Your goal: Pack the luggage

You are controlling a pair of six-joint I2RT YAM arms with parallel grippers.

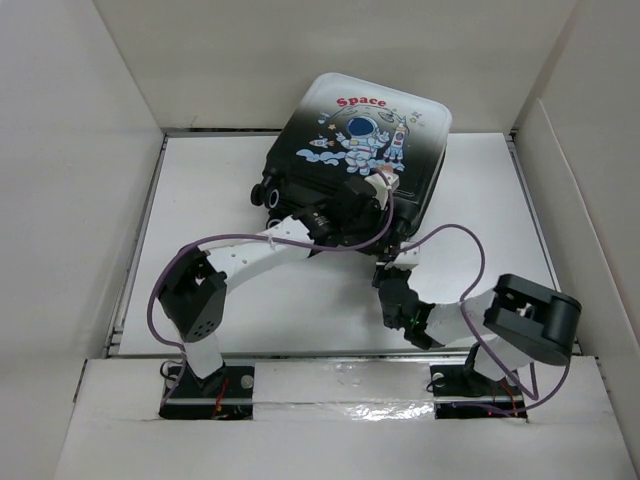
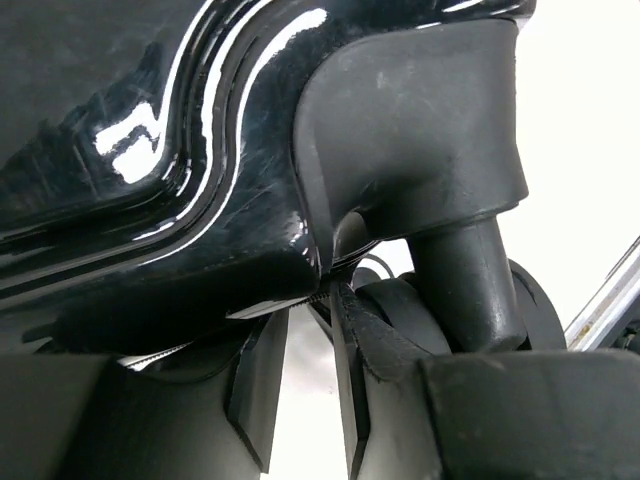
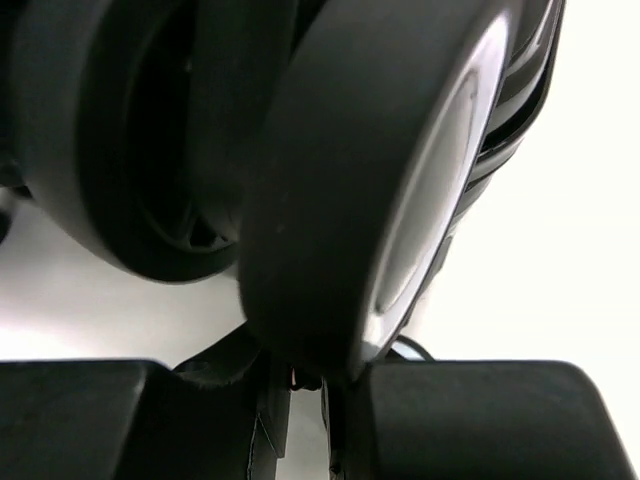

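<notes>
The luggage [image 1: 362, 130] lies closed and flat at the back of the table, astronaut and red "Space" print facing up. My left gripper [image 1: 372, 205] is at its near, wheel-end edge. In the left wrist view its jaws [image 2: 318, 300] stand a narrow gap apart, tips pinched at the zipper seam [image 2: 322, 288] under the glossy black shell [image 2: 150, 150], beside a wheel [image 2: 400, 315]. My right gripper [image 1: 392, 272] is at the near right corner. In the right wrist view it [image 3: 306, 382] is nearly shut on a small dark tab right under a black wheel [image 3: 340, 200].
White walls enclose the table [image 1: 200, 250] on the left, back and right. A metal rail [image 1: 140, 230] runs along the left edge, and another shows in the left wrist view [image 2: 605, 310]. Purple cables loop off both arms.
</notes>
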